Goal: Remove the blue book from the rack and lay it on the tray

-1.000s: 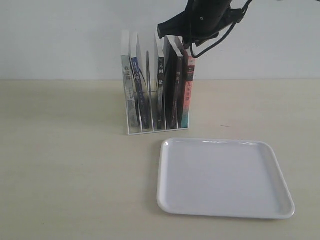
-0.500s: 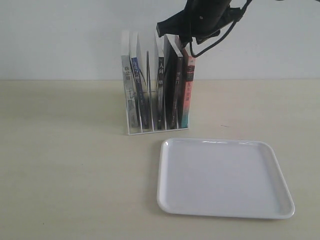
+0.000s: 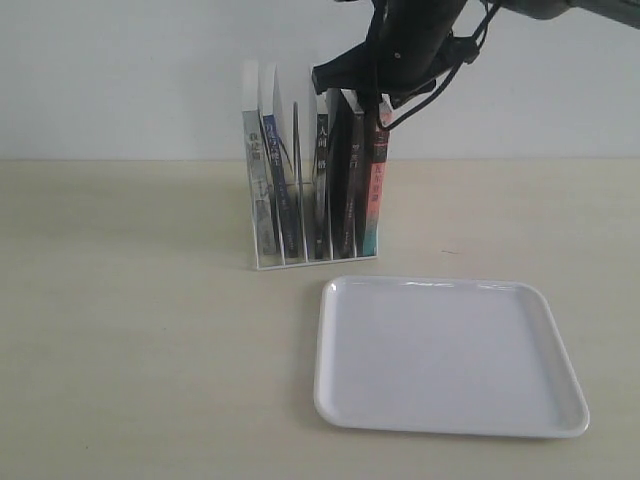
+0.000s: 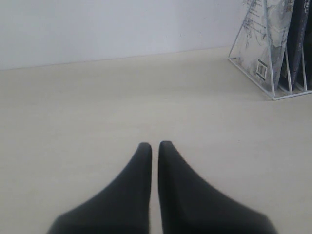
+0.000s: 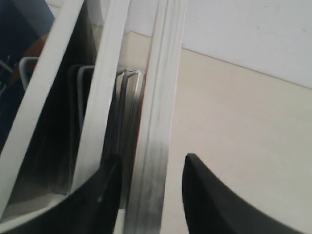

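Observation:
The white wire rack [image 3: 266, 266] stands at the back of the table with several upright books. The blue book [image 3: 283, 195], blue-spined, is second from the left. My right gripper [image 3: 372, 100] is open at the rack's right end, its fingers straddling the top edge of the red-and-teal-spined book [image 3: 375, 185] and starting to close. In the right wrist view the gripper [image 5: 152, 158] has that book's white page edge [image 5: 158, 122] between its fingers, and a dark blue cover with an orange patch [image 5: 27, 46] shows a few books over. My left gripper [image 4: 155, 145] is shut and empty above bare table.
The white tray [image 3: 450, 355] lies flat in front of the rack, to its right. Black-spined books [image 3: 321, 170] fill the slots between the blue book and the right gripper. The left wrist view shows the rack's left end [image 4: 273, 96] some way off.
The right gripper has come down slightly onto the tops of the rightmost books. The books, rack and tray have not moved.

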Motion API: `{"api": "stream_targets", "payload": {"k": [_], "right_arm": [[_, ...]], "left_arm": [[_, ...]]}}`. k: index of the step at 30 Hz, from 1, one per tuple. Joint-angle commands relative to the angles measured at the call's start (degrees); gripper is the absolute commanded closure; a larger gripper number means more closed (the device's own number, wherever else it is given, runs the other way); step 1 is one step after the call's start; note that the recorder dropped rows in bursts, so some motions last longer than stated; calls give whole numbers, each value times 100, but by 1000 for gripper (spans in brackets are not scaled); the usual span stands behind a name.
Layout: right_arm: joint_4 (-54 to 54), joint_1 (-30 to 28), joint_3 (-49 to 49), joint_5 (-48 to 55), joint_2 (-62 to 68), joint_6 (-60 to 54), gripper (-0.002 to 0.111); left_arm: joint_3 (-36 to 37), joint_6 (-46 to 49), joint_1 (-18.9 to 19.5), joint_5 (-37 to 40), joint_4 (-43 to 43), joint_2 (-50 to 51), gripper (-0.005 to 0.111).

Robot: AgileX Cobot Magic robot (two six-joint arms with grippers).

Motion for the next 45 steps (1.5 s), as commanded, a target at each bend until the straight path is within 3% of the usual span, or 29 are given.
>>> {"api": "stream_targets", "payload": {"k": [1,2,4,26,45], "right_arm": [[31,-2,-24,144,8,-10,94],[31,-2,-24,144,8,-10,101],[31,-2,-24,144,8,-10,106],[-266,-2,-24,-289,-1066,110,109],[-255,-2,-24,-602,-912,110,109]], "left_arm": [[-19,22,11,-91,-14,-18,102],[-19,22,11,-91,-14,-18,102],[-19,22,11,-91,-14,-18,102],[-19,22,11,-91,-14,-18,102],[-19,22,11,-91,-14,-18,102]]}}
